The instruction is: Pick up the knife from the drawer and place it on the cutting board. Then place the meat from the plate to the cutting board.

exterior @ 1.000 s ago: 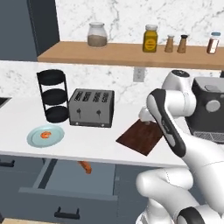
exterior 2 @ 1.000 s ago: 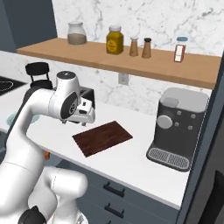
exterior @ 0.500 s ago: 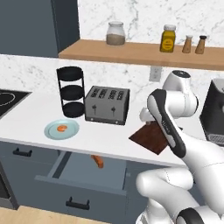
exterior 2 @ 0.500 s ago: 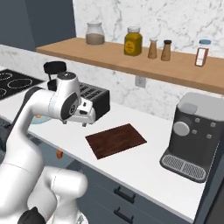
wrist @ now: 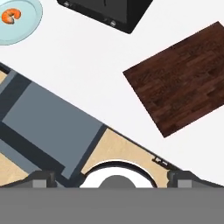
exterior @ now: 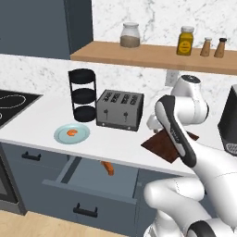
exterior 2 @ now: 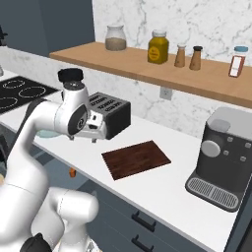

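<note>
**Open gripper above the counter; knife in the open drawer**

The gripper (wrist: 112,177) hangs above the white counter (exterior: 120,141) with its jaws spread wide and nothing between them. In the hand view its 2 dark tips sit far apart at the bottom edge, looking down on the counter edge and the drawer (wrist: 48,118). In the right base view the gripper (exterior 2: 93,138) is in front of the toaster (exterior 2: 110,113), left of the board (exterior 2: 136,159).

The drawer (exterior: 99,178) stands pulled out below the counter, its grey inside showing. The knife (exterior: 108,168) lies in it near the counter edge; the orange-brown handle shows, the blade is too small to tell.

The board (exterior: 162,146) lies flat on the counter right of the toaster (exterior: 119,110), partly hidden by the arm in the left base view. In the hand view the board (wrist: 181,78) is bare.

The plate (exterior: 71,134) sits on the counter in front of the black 3-tier rack (exterior: 84,95), left of the toaster. The meat (exterior: 72,132) lies on it, near its middle. In the hand view the plate (wrist: 26,26) and meat (wrist: 11,16) are at the top left corner.

A coffee machine (exterior 2: 221,160) stands right of the board, and jars line the wooden shelf (exterior 2: 162,74) above.
</note>
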Tool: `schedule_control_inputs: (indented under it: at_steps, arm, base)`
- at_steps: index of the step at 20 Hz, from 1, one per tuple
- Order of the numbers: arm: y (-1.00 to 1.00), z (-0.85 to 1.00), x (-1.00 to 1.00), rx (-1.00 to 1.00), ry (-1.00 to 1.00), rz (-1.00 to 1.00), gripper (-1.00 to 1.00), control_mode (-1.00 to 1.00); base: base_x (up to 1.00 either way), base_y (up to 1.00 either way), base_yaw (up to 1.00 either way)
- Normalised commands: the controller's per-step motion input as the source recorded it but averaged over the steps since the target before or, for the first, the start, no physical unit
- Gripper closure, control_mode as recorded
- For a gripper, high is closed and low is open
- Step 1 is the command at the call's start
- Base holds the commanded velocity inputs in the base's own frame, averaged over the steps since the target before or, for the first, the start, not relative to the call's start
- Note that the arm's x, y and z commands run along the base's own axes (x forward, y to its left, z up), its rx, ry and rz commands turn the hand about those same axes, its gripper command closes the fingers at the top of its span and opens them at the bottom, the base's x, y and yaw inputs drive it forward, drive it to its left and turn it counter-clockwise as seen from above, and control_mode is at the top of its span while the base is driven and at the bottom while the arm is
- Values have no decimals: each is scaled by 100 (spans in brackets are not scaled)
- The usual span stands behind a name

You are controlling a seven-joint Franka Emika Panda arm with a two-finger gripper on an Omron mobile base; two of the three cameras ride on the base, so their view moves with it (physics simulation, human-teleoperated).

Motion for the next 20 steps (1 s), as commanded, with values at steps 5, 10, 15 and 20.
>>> schedule_control_inputs:
  at_steps: [5, 10, 15, 20]
  arm:
    - [95, -43, -4, 0, 0, -12, -100, -100]
    - [100, -56, -5, 0, 1, -22, -100, -100]
    - [100, -66, -1, 0, 12, -20, -100, -100]
    - [80, -48, 5, 3, 12, -22, -100, -100]
  base:
    - [0, 0, 0]
    - [0, 0, 0]
    - [0, 0, 0]
    - [0, 0, 0]
